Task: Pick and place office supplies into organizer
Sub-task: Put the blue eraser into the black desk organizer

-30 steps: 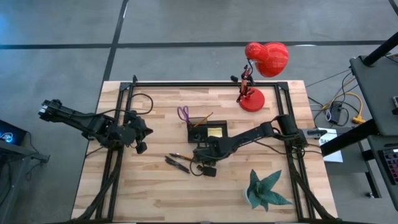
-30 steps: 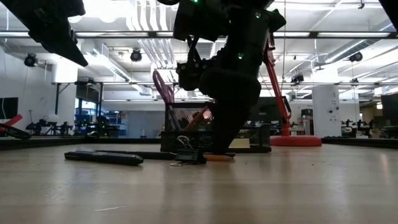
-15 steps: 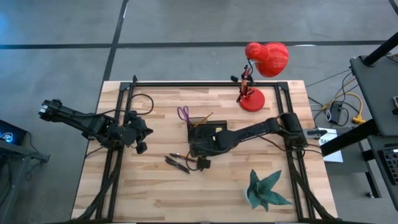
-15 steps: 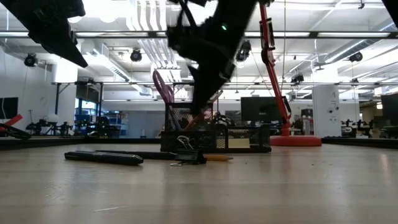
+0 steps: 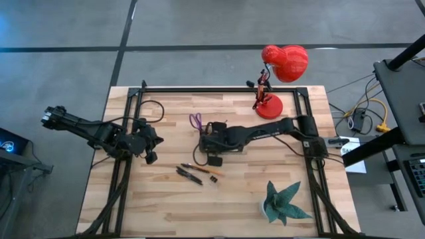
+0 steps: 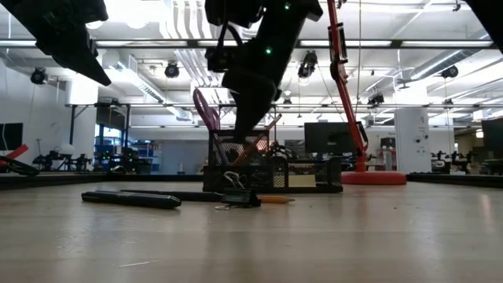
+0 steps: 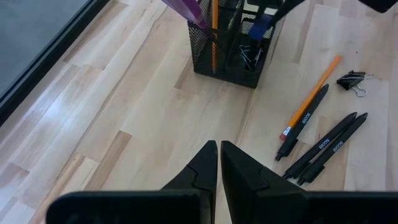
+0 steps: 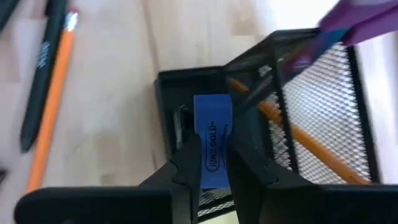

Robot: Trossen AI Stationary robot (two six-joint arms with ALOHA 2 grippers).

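Right wrist view: flat blue, perhaps rubbery, eraser (image 8: 212, 146) over black wire-mesh organizer (image 8: 298, 124).

Organizer (image 5: 222, 141): black mesh tray, upright at table centre.
Scissors (image 5: 196, 121): purple handles, stood in the far-left cup.
Blue eraser (image 8: 212, 140): held above a compartment.
Pens (image 5: 189, 174): dark, laid flat near the organizer.
Pencil (image 7: 311, 97): orange, beside them.
Binder clip (image 7: 352, 81): black, on the table.

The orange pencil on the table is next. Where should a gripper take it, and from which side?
Probably grip the orange pencil mid-shaft from straight above, fingers across its width. It lies flat on the table, so only the top is open. One dark pen lies close alongside near the eraser end, so favour the half toward the tip, where there is more bare wood beside it.
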